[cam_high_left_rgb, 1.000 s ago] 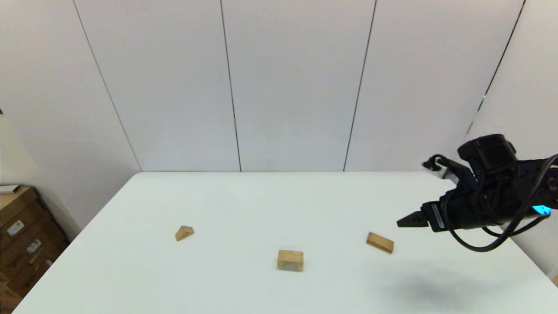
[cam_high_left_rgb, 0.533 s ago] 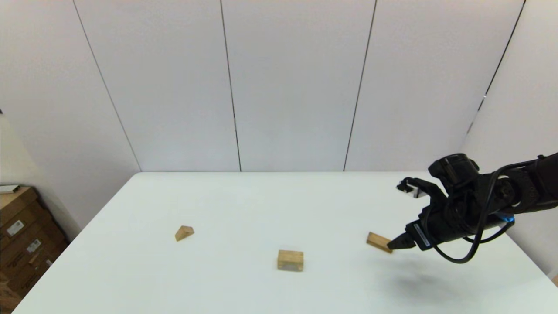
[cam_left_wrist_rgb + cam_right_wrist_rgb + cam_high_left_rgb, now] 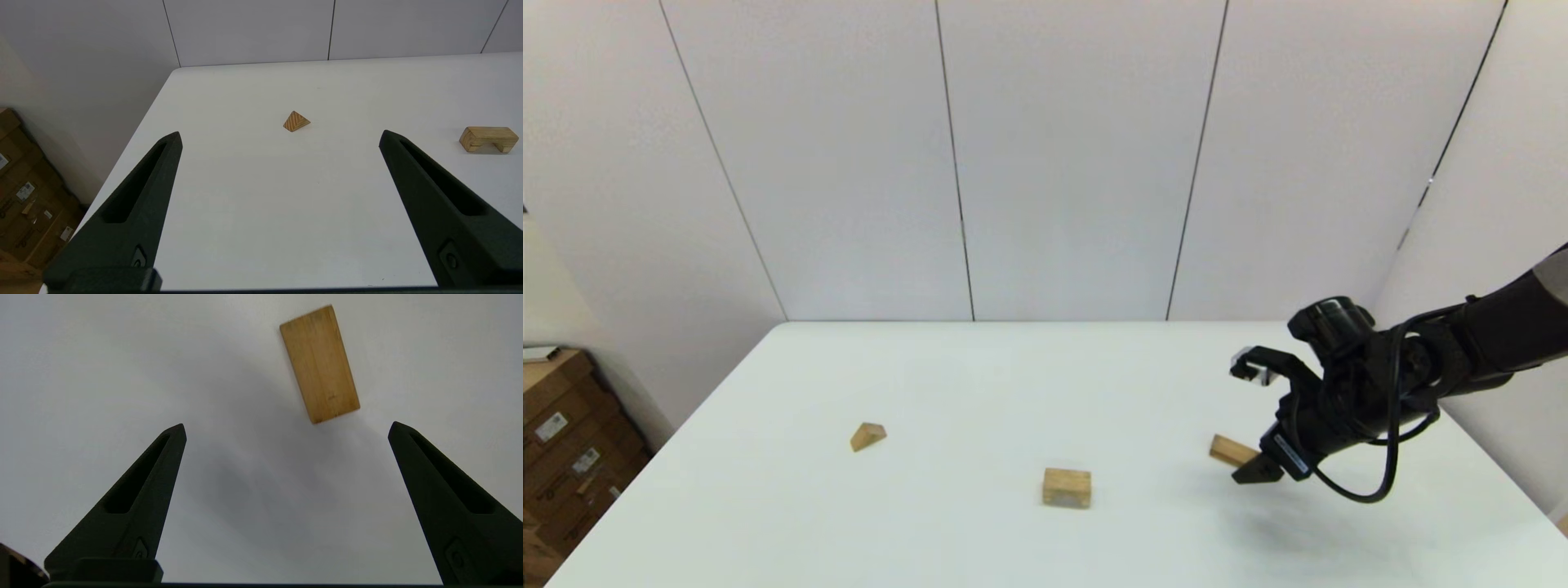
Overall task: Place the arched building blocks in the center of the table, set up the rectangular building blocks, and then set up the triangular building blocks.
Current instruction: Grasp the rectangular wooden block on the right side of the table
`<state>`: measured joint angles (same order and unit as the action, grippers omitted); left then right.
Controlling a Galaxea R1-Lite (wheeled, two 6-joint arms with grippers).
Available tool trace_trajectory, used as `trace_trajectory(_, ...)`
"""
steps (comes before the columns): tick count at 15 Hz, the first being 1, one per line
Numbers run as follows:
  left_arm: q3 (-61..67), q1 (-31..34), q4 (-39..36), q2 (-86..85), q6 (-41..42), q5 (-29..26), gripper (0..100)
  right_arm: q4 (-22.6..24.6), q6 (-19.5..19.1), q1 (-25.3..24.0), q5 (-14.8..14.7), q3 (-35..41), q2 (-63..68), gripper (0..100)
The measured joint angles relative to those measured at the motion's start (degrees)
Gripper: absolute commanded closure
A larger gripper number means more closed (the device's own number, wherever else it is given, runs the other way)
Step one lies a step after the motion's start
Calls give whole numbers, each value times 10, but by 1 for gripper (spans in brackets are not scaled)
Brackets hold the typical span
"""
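The arched building block point(image 3: 1067, 487) stands at the table's near middle, and shows with its arch cut-out down point(image 3: 488, 139) in the left wrist view. At the right lies the flat rectangular building block point(image 3: 1230, 450) point(image 3: 319, 363). My right gripper point(image 3: 1252, 472) point(image 3: 288, 425) hangs open just above and beside the block's right end, tilted down, with nothing between its fingers. The small triangular building block point(image 3: 868, 435) point(image 3: 296, 121) lies at the left. My left gripper point(image 3: 281, 134) is open and empty over the near left of the table, out of the head view.
The white table point(image 3: 980, 384) ends at a panelled wall behind. Stacked cardboard boxes point(image 3: 564, 445) point(image 3: 24, 196) stand on the floor beyond the table's left edge.
My right arm has swung left and down from the table's right side until its open fingers reach the rectangular block. None of the three blocks has moved.
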<state>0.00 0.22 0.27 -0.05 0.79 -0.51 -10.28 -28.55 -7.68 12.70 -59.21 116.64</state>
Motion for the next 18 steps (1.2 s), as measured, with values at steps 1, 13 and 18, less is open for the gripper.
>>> trace_trajectory(1,0,0,0,0,0,0,0,0,-2,-3,0,-8,6,0)
trace_trajectory(13,0,0,0,0,0,0,0,-59,-122,-10,-4,-96,78,0)
trace_trajectory(18,0,0,0,0,0,0,0,-101,-147,-11,-11,-128,92,0)
